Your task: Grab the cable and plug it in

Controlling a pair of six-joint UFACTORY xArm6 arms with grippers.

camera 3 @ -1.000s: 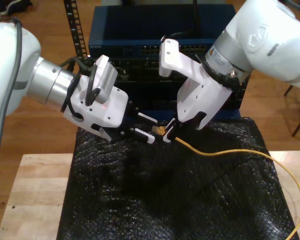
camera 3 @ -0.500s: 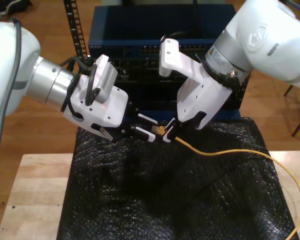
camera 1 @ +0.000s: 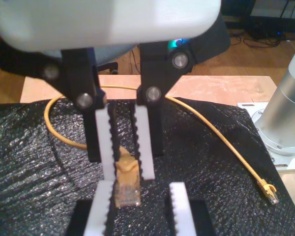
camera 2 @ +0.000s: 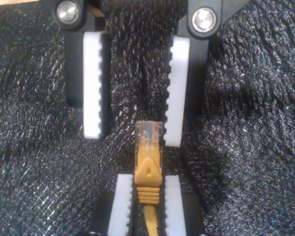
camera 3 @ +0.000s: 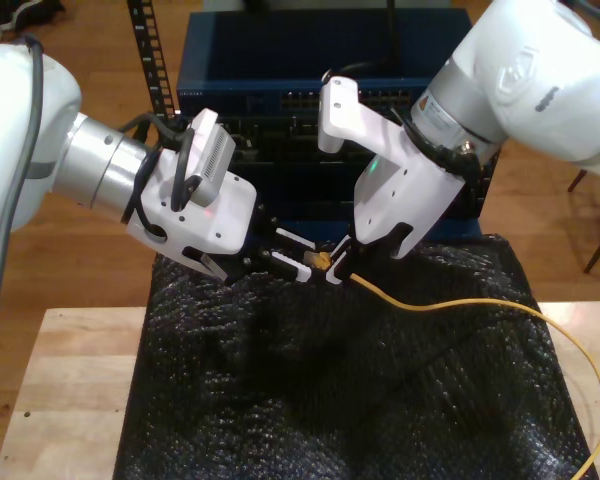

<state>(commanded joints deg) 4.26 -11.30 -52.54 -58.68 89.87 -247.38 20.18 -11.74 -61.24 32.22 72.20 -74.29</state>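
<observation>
A wooden table [camera 3: 70, 380] carries a crinkled black mat [camera 3: 330, 400], with a dark blue rack unit [camera 3: 280, 60] standing behind it; its row of ports is too small to make out. Two white arms meet over the mat's far edge. The first gripper [camera 3: 302, 258], reaching in from the exterior view's left, has its white toothed fingers [camera 2: 92, 88] a little apart and holds nothing. The second gripper [camera 3: 335, 262], coming from the exterior view's right, is pinched on the cable [camera 3: 450, 303] at its yellow boot, just behind the plug. The clear plug [camera 2: 148, 132] juts from those jaws and points into the gap between the first gripper's fingers, close to one pad; contact cannot be told. The cable trails across the mat and is cut off at the exterior view's lower right corner. Its other end [camera 1: 270, 191] lies on the mat.
</observation>
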